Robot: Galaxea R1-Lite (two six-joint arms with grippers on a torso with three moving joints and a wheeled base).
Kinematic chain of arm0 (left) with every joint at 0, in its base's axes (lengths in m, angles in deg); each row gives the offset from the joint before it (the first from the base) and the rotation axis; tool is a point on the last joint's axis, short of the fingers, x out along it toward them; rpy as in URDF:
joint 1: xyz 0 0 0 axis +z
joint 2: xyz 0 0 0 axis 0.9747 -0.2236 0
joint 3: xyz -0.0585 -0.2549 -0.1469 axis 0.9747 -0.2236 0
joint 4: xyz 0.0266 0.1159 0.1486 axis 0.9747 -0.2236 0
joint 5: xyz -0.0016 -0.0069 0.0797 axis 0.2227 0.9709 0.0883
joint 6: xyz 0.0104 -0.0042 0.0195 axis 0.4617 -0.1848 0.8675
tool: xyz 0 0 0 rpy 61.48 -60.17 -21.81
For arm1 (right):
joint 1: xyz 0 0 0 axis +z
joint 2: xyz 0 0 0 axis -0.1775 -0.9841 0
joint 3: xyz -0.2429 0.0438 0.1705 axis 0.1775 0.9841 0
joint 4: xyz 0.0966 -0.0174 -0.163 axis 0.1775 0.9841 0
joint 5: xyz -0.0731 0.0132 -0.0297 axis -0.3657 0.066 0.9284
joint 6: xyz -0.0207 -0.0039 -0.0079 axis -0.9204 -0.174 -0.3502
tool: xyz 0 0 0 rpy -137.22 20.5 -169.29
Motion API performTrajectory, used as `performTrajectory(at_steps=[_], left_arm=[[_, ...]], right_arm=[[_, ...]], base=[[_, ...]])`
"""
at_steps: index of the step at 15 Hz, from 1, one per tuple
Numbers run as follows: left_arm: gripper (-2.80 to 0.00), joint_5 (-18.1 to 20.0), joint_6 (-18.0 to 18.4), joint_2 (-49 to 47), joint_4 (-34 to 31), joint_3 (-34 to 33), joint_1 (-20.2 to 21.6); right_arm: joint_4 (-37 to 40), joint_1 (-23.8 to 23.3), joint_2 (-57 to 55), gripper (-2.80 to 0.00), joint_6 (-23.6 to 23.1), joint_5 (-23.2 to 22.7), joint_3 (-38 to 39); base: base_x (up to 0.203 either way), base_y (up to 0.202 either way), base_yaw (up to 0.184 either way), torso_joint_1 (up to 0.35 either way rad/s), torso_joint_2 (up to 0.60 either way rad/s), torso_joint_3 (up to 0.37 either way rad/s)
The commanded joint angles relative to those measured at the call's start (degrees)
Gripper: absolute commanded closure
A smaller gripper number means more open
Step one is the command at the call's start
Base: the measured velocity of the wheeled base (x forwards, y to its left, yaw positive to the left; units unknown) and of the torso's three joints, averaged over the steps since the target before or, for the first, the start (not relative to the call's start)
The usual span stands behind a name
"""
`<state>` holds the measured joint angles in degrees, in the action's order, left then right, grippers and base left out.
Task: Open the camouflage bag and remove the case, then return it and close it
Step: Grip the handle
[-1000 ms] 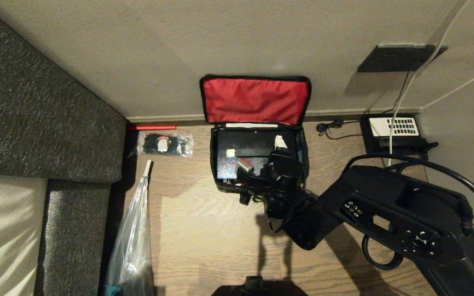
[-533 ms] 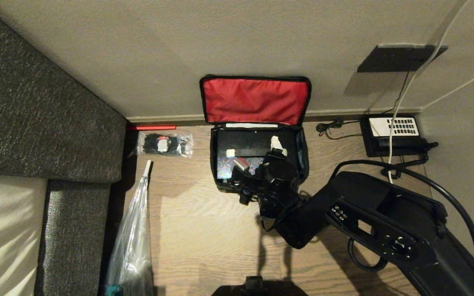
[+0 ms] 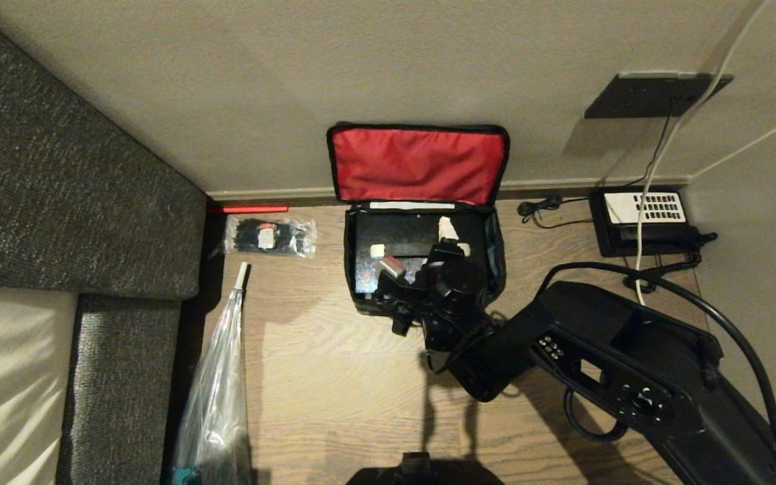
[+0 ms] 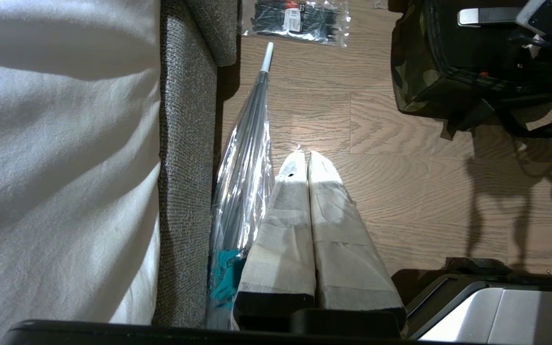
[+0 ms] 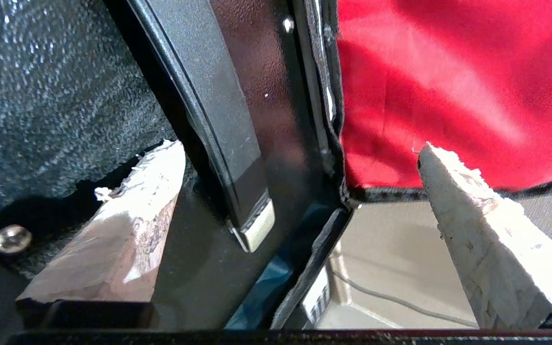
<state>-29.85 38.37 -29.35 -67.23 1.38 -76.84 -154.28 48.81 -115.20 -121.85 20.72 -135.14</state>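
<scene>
Hovering the wide-open right gripper over the case lying inside the open camouflage bag, risking snagging a fingertip on the bag's far-right wall.

The right arm hides the case's near part.

No text, brand or number can be read anywhere. The desk telephone at about two o'clock from the camouflage bag shows a keypad, its markings too small to make out. The packet of black ties at nine o'clock from the bag carries a small red-and-white label, illegible in both views.
</scene>
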Motion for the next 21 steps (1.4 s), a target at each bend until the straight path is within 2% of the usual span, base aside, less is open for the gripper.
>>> performTrajectory(at_steps=[1,5,8,15,21], left_arm=[[0.00,-0.02,-0.06,0.20,-0.06,-0.18,0.02],[0.00,-0.02,-0.01,0.20,-0.01,-0.18,0.02],[0.00,-0.02,0.00,0.20,-0.06,-0.18,0.02],[0.00,-0.02,-0.15,0.11,-0.10,-0.16,0.11],[0.00,0.24,1.43,0.11,-0.59,-0.09,0.02]], right_arm=[[1.25,-0.14,5.66,-2.80,-0.85,0.50,2.61],[4.21,2.11,14.31,-2.80,-1.04,2.28,12.46],[-0.49,2.55,13.61,-2.80,-3.27,3.33,14.07],[-0.86,2.55,14.21,-2.80,-3.29,3.33,15.39],[-0.78,2.55,13.87,-2.80,-3.29,3.33,15.22]], base=[[0.000,0.000,0.000,0.000,0.00,0.000],[0.000,0.000,0.000,0.000,0.00,0.000],[0.000,0.000,0.000,0.000,0.00,0.000],[0.000,0.000,0.000,0.000,0.00,0.000],[0.000,0.000,0.000,0.000,0.00,0.000]])
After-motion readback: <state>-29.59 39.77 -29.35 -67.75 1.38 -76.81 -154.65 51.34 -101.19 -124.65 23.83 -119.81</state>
